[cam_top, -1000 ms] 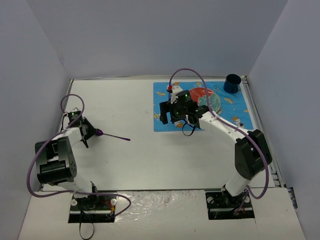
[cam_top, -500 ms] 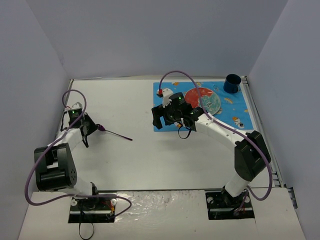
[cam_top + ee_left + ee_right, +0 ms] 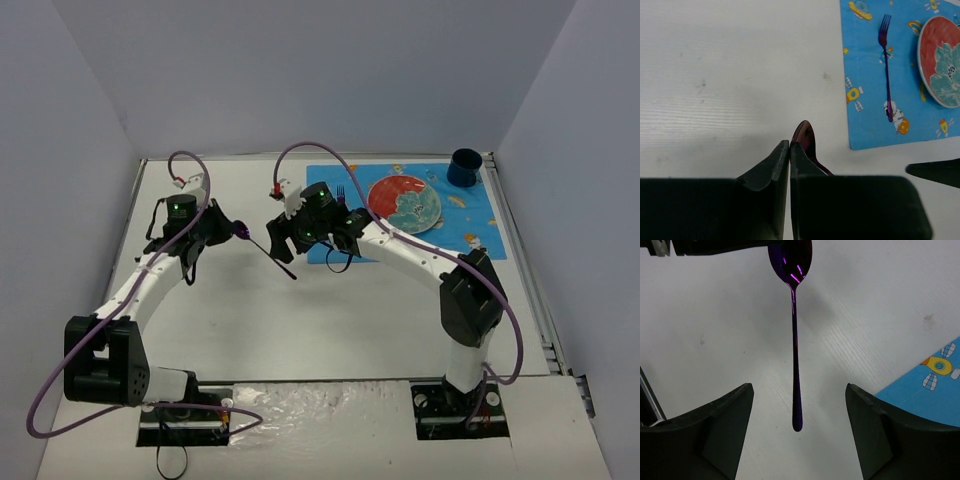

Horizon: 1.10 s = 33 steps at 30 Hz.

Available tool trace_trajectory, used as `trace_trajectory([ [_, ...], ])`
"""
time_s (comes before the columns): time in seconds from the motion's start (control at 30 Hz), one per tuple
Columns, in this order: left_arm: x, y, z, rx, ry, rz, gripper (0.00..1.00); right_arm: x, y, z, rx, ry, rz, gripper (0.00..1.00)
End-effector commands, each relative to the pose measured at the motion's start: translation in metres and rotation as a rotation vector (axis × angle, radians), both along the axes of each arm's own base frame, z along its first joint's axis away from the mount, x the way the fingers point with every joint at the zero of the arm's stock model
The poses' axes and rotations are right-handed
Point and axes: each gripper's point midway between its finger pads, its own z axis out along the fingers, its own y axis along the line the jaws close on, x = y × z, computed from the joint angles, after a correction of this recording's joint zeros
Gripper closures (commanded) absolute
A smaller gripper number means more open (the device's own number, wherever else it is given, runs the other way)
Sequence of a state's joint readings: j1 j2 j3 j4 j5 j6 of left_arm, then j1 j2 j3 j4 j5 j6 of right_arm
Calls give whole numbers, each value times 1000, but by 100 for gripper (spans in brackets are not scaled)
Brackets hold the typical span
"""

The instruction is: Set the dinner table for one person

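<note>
— Starting nearest the arm bases: finding what?

— Seeing the surface, matte white and broad, stretching from the bases out to the far wall and carrying everything else.

— Moving on to the left arm?

— Finding the left tool over the left half of the surface, pinched tight on the bowl end of a purple spoon. Noticing, in the left wrist view, the bowl poking out just past the pressed-together fingertips.

— Resting the handle on the surface?

— Not managing to tell. Seeing only the thin handle slanting away from the left tool toward the middle.

— And meeting the other arm there?

— Yes, finding the right tool facing the left one, spread wide apart, straddling the free end of the handle without touching it on either side.

— Looking farther out?

— Reaching a blue cartoon-print mat lying flat on the far right part of the surface. Spotting a purple fork lying on it, parallel to its left edge, and beside that, a little apart, a red plate with a teal flower pattern.

— Ending where?

— Ending at a dark blue cup, standing upright at the mat's far right corner.
</note>
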<state>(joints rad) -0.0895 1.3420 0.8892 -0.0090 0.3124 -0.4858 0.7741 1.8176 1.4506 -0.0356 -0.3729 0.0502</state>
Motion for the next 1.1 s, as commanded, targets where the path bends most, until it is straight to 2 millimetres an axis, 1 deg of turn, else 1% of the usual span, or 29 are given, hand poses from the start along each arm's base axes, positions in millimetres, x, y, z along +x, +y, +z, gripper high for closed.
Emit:
trace_trajectory([
  [0.0, 13, -27, 68, -30, -190, -87, 100, 1, 19, 26, 53, -35, 46, 31],
  [0.13, 13, -42, 78, -31, -222, -125, 100, 3, 21, 23, 38, -38, 32, 37],
  [0.23, 11, -52, 79, -29, -228, -156, 100, 6, 22, 19, 24, -46, 18, 43],
  [0.4, 8, -64, 81, -41, -238, -183, 100, 12, 22, 13, 4, -52, -7, 52],
  [0.57, 7, -69, 85, -53, -247, -199, 100, 16, 23, 6, -13, -49, -19, 61],
  [0.73, 4, -74, 88, -63, -256, -213, 100, 19, 22, 5, -19, -54, -32, 71],
  [0.87, 2, -76, 87, -62, -258, -221, 100, 21, 21, 9, -22, -70, -45, 85],
  [0.93, 1, -76, 86, -63, -260, -223, 100, 22, 19, 12, -23, -78, -52, 94],
  [1.0, 0, -77, 84, -64, -258, -226, 100, 23, 16, 14, -26, -87, -65, 100],
  [1.07, 0, -76, 80, -61, -252, -225, 92, 24, 13, 15, -33, -95, -77, 100],
])
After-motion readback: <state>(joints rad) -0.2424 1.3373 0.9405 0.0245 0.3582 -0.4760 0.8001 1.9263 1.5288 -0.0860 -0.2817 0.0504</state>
